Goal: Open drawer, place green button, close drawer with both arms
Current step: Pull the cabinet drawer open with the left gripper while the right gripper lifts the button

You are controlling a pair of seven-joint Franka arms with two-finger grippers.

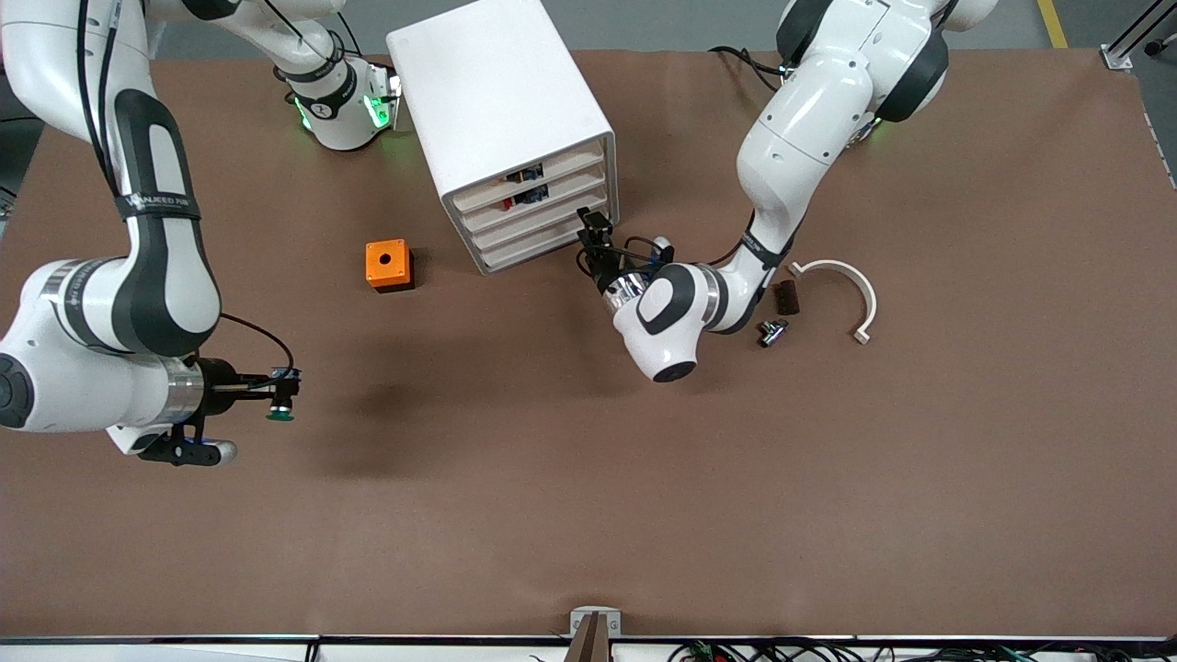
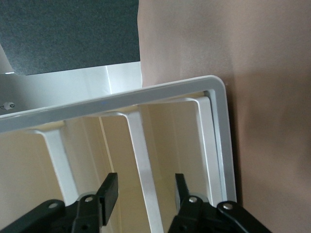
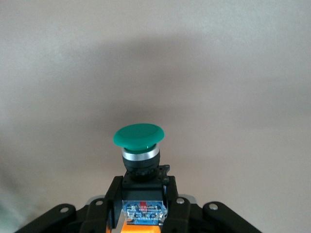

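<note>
The right gripper (image 1: 276,395) hangs over bare brown table (image 1: 588,478) toward the right arm's end, fingers pinching the boxy body of the small green-capped push button (image 1: 280,413), cap outward. The left gripper (image 1: 595,241) sits at the white rounded plastic cabinet (image 1: 501,119), fingers (image 2: 108,190) spread before its shallow white drawer (image 1: 542,232), which is shut.

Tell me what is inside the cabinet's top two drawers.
Through the fronts of the top two drawers of the cabinet, small red, black and blue parts show. The drawers are shut, so the rest of each is hidden.
</note>
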